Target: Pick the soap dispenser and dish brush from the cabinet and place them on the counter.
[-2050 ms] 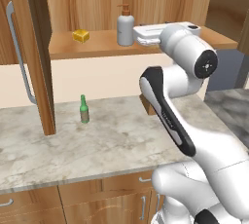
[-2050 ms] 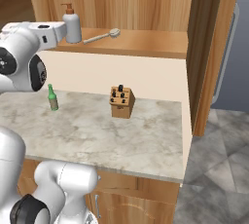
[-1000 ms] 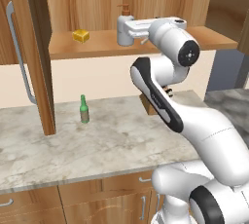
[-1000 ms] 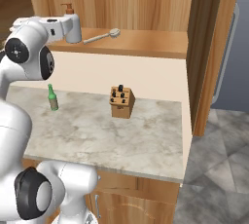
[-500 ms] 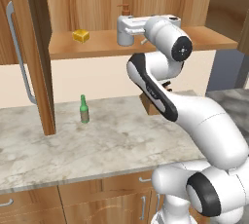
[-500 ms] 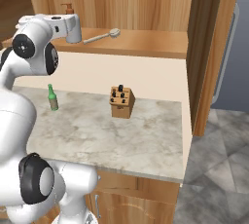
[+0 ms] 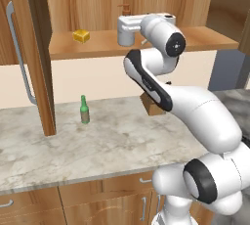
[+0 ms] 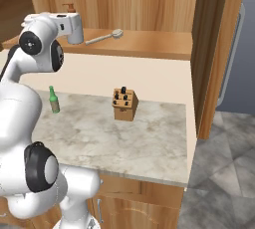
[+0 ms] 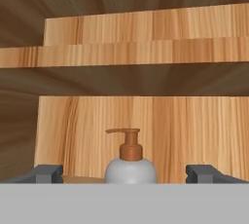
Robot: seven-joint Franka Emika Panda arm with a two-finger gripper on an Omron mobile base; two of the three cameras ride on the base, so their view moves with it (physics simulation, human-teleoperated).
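Since a moment ago your arm has swung in; the gripper [image 9: 124, 173] straddles the soap dispenser [image 9: 130, 168], jaws wide. Next, close on its body and lift.

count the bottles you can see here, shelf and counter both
2. The soap dispenser stands on the cabinet shelf, between the open gripper fingers. The green bottle stands on the counter. More may be hidden.
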